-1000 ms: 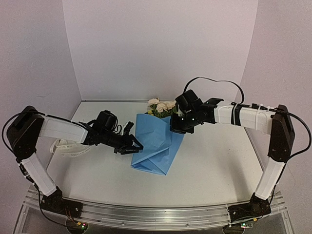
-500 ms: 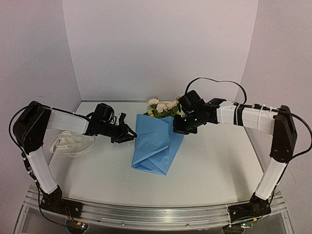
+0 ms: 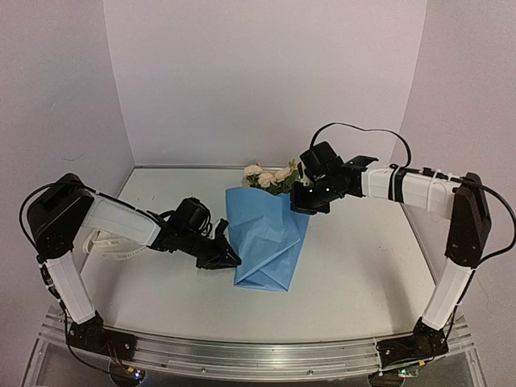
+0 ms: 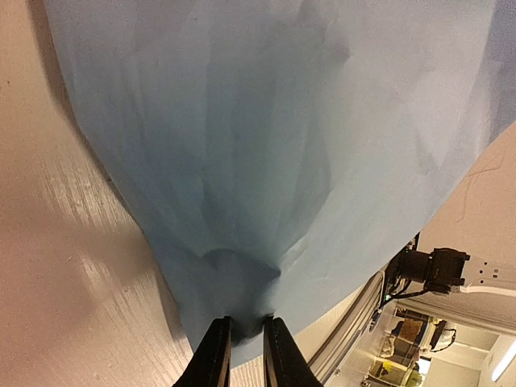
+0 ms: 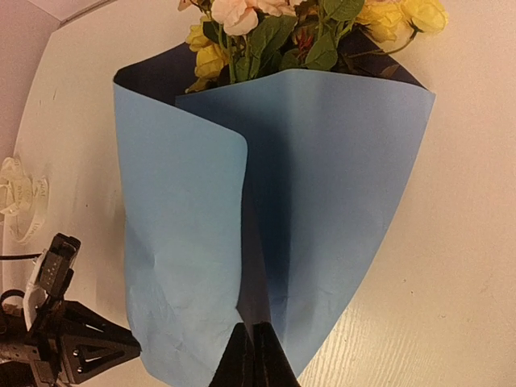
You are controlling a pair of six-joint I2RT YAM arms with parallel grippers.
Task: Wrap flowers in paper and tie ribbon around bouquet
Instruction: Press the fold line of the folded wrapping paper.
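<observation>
The light blue paper (image 3: 266, 238) is folded into a cone around the flowers (image 3: 270, 175), whose yellow and pale pink blooms stick out at the far end. My left gripper (image 3: 230, 258) is at the cone's near left edge. In the left wrist view it (image 4: 244, 339) is shut on a bunched fold of the paper (image 4: 266, 145). My right gripper (image 3: 309, 205) is at the cone's far right side. In the right wrist view it (image 5: 252, 339) is shut on the paper (image 5: 339, 185) where two flaps overlap below the flowers (image 5: 274, 24). The navy inner face shows there. The cream ribbon (image 3: 109, 247) lies coiled at the left, partly behind my left arm.
The white table (image 3: 363, 274) is walled at the back and both sides. A metal rail (image 3: 258, 355) runs along the near edge. The ribbon (image 5: 18, 201) shows at the left edge of the right wrist view, with my left arm's hardware (image 5: 76, 347) below it.
My left gripper swung out to the left, then came in to the cone's near left edge and closed on the paper. The cone's near end shifted slightly right. My right gripper moved slightly back.
</observation>
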